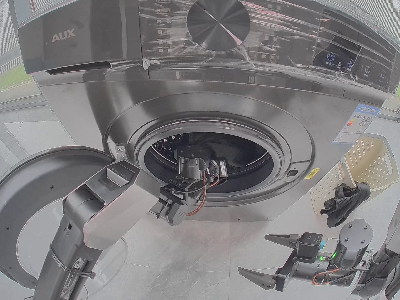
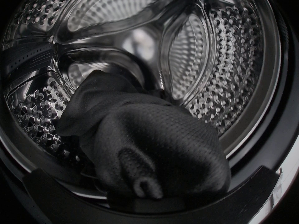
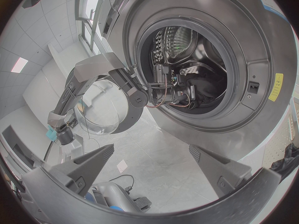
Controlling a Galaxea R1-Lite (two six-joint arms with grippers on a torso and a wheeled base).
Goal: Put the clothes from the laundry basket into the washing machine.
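The washing machine (image 1: pixel 291 105) stands with its round door (image 1: pixel 37 180) swung open to the left. My left gripper (image 1: pixel 218 169) is inside the drum mouth (image 3: pixel 187 122). A black garment (image 2: pixel 149 134) bunches up right in front of it and hides its tip; the same garment (image 3: pixel 207 83) lies in the drum just beyond that gripper. My right gripper (image 1: pixel 253 253) hangs open and empty low over the floor, in front of the machine and to the right. The cream laundry basket (image 1: pixel 375 159) stands right of the machine, with another black garment (image 1: pixel 343 201) draped over its near rim.
Grey tiled floor (image 1: pixel 200 246) stretches in front of the machine between the two arms. The open door takes up the space at the left. A cable and base hardware (image 3: pixel 124 184) lie on the floor below my right gripper (image 3: pixel 150 147).
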